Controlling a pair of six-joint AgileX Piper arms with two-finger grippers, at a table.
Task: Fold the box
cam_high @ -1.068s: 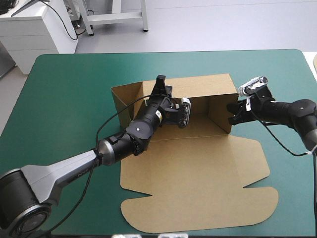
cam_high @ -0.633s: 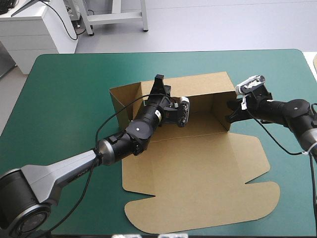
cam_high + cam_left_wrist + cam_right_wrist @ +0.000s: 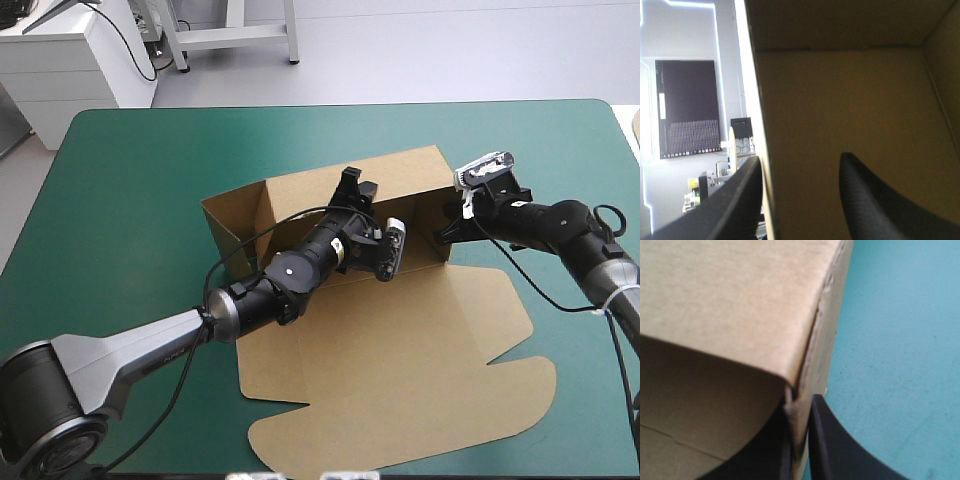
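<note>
Here the left gripper (image 3: 800,161), fingers apart, straddles the twelve-o'clock wall of the box (image 3: 400,350), while the right gripper (image 3: 802,405) pinches its three-o'clock wall.

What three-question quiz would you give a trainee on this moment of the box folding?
1. True or false: the wide front flap of the box stands upright.
2. Which part does the right gripper pinch? A: the edge of the right side wall. B: the middle of the far wall. C: the flat flap.
3. Fill in: the left gripper has one finger inside the box and one outside, across the ___ wall.

Key
1. False: it lies flat on the table.
2. A.
3. Far.
</note>
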